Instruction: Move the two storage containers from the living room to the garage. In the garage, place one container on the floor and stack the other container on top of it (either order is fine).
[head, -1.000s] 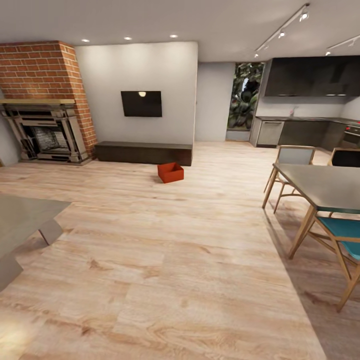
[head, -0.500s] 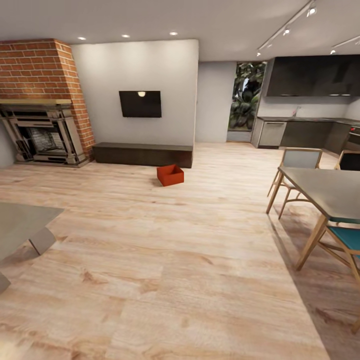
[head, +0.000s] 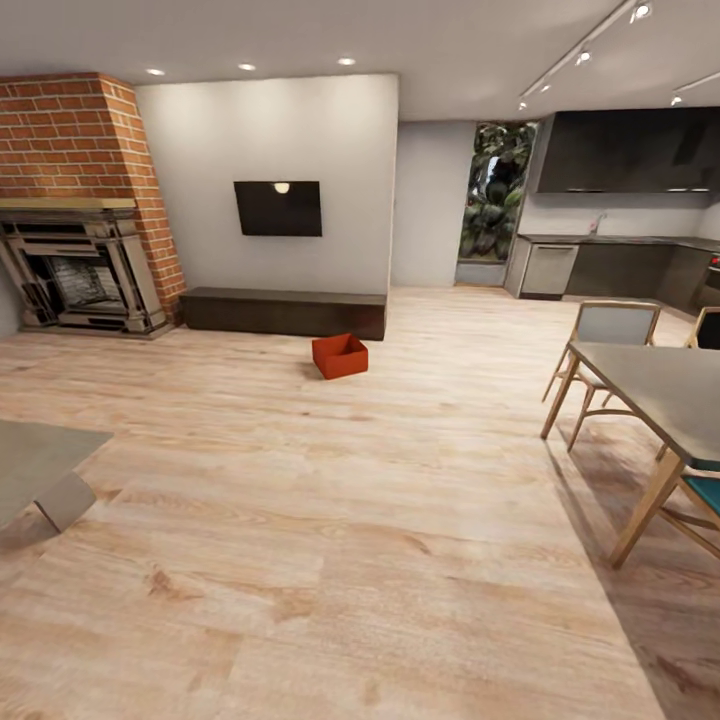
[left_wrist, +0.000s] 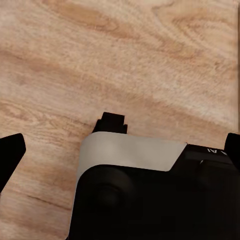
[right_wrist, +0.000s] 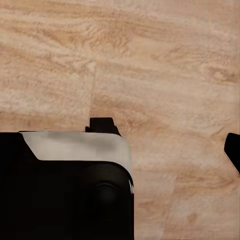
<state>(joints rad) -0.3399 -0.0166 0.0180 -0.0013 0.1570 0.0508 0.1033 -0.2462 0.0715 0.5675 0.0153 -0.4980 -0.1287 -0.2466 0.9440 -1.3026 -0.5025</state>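
One orange-red topless storage container (head: 340, 356) sits on the light wood plank floor (head: 330, 520) of the living room, just in front of the long low dark cabinet (head: 283, 311) and far ahead of me. The second container is out of view. In the left wrist view, my left gripper (left_wrist: 122, 149) hangs open over the planks, with one dark fingertip (left_wrist: 11, 152) far from the other. A single dark fingertip (right_wrist: 233, 149) of my right gripper stands at the picture's edge, wide out over bare planks, with nothing held.
A brick fireplace (head: 80, 200) stands at the far left and a black TV (head: 279, 208) hangs on the white wall. A grey low table (head: 40, 465) is near left. A dining table (head: 660, 385) with chairs is at right. The kitchen (head: 620, 260) lies beyond.
The whole view has shifted as the camera moved forward: the container looks slightly nearer, and the tables slide toward the picture's edges. Nothing in the room has moved.
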